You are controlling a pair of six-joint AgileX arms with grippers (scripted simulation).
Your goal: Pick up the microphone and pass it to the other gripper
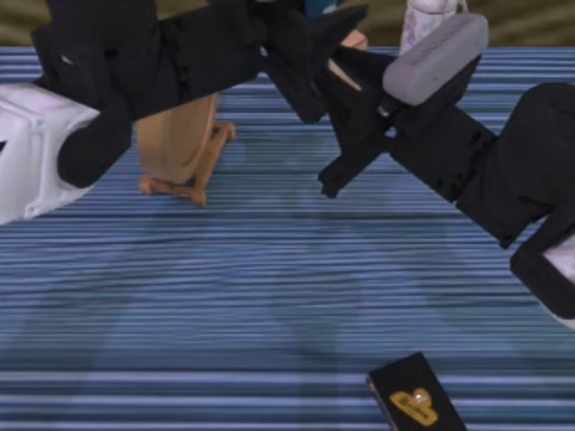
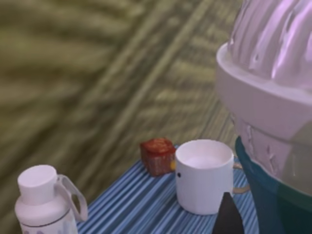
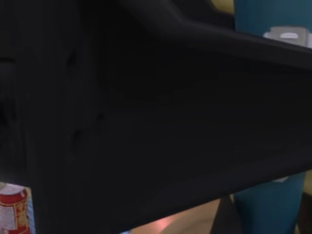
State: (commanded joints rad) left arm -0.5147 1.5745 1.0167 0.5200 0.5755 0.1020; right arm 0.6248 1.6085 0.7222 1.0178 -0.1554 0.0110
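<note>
Microphone [image 2: 273, 122] is sitting at the far middle of the tabletop [image 1: 225, 296], lifted between the two arms: its white ribbed head and teal handle are filling the right side of the left wrist view, and the teal handle with its white mark is showing in the right wrist view. Left claw [image 1: 314, 63] and right claw [image 1: 346, 148] are meeting there, crossing each other. Whether either claw is clenched or released, I cannot tell.

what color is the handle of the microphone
Teal, with a small white mark on the microphone. It shows best in the right wrist view.
</note>
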